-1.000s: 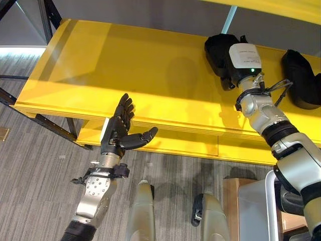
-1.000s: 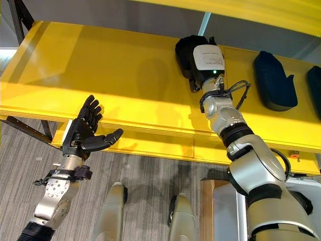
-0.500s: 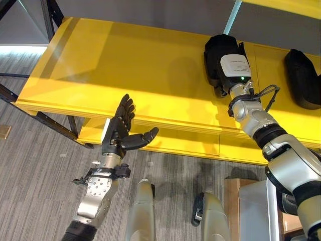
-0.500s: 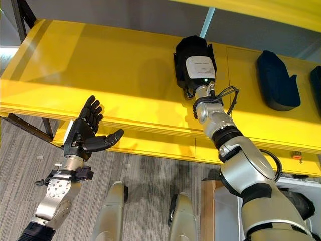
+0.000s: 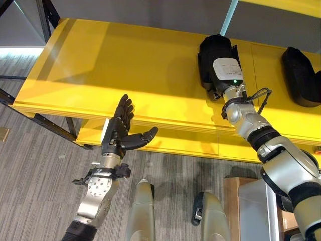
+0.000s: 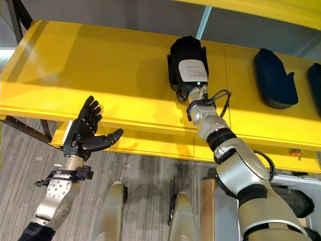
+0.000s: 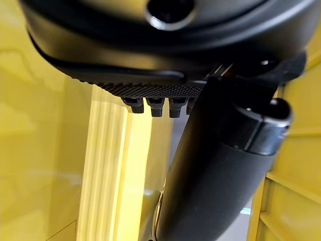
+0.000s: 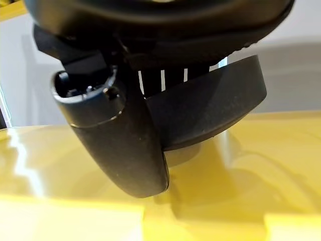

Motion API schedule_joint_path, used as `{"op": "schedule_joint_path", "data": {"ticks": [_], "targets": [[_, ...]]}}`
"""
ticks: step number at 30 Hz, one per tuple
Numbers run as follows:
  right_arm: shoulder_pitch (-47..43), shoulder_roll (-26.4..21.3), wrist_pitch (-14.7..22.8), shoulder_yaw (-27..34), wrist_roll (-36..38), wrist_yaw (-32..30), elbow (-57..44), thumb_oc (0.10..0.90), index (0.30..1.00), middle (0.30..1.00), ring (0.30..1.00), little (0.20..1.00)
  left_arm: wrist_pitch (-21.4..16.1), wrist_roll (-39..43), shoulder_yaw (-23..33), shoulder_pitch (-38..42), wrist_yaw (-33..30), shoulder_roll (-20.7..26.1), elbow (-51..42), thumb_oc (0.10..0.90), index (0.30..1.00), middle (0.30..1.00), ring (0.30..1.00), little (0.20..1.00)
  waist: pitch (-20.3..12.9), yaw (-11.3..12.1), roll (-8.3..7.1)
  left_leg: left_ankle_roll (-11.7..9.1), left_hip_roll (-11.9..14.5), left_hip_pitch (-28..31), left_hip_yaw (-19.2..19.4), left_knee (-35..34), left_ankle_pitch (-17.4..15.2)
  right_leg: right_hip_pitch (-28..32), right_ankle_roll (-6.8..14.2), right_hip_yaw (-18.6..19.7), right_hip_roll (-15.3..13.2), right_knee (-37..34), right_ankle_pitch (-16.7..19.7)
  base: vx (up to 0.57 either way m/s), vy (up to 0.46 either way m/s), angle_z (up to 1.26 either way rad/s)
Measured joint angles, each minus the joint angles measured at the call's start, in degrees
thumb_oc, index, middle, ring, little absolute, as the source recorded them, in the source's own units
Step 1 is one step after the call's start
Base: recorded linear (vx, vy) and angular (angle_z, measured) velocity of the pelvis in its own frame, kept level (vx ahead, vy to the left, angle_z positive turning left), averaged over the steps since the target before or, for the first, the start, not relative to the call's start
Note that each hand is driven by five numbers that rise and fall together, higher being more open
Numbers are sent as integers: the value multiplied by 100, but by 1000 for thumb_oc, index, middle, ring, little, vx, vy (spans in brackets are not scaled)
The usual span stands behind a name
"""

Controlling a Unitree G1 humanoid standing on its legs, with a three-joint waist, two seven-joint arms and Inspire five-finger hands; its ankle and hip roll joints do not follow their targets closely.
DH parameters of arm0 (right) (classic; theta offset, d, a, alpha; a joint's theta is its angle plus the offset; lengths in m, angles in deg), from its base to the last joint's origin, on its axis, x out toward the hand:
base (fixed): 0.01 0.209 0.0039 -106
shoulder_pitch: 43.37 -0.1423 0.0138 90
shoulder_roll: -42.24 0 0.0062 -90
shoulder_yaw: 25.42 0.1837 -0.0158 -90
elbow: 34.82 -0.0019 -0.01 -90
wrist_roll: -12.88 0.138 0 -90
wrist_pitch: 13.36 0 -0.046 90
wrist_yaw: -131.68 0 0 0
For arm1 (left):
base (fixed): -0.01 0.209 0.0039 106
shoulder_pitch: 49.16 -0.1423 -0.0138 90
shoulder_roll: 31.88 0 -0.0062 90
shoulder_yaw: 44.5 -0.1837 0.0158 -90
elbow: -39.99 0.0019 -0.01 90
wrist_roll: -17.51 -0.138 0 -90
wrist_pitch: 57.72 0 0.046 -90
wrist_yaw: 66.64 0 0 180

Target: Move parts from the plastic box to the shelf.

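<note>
A black moulded part lies on the yellow shelf, right of its middle. My right hand reaches over the shelf's front edge and is shut on that part. In the right wrist view the thumb and fingers close round the part's curved black edge, low over the shelf surface. My left hand is held up in front of the shelf's front edge at the left, open and empty, thumb out to the side.
Two more black parts lie on the shelf farther right. A pale plastic box stands on the floor at the lower right, beside a wooden board. The shelf's left half is bare. Dark frame legs stand at the left.
My right hand has carried the black part leftward and down, turning it to lie more front to back. The left hand has stayed where it was.
</note>
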Motion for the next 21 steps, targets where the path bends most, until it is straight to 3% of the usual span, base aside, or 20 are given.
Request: {"op": "schedule_joint_path", "data": {"ticks": [17, 18, 19, 21], "targets": [[536, -83, 95, 632, 148, -80, -400, 400, 300, 300, 300, 300, -39, -9, 23, 7, -102, -2, -31, 900, 1000, 1000, 1000, 1000, 12, -50, 37, -24, 28, -63, -1, 18, -13, -140, -55, 29, 23, 138, -68, 1, -2, -1], [556, -37, 144, 770, 355, -83, -373, 490, 426, 426, 426, 426, -42, -9, 24, 7, -102, -2, -31, 900, 1000, 1000, 1000, 1000, 21, -50, 51, -24, 29, -63, -1, 18, -13, -139, -58, 28, 23, 138, -70, 0, 0, 0], [562, -27, 154, 829, 504, -87, -375, 900, 1000, 1000, 1000, 1000, -43, -9, 23, 11, -101, -3, -31, 900, 1000, 1000, 1000, 1000, 33, -47, 73, -25, 26, -64, -3, 18, -13, -140, -57, 25, 23, 138, -70, 0, 0, 0], [565, -31, 194, 876, 749, -89, -361, 900, 1000, 1000, 1000, 1000, -44, -9, 25, 9, -100, -3, -31, 900, 1000, 1000, 1000, 1000, 36, -46, 96, -24, 28, -64, -1, 17, -12, -139, -46, 27, 21, 142, -64, 0, 0, 0]]}}
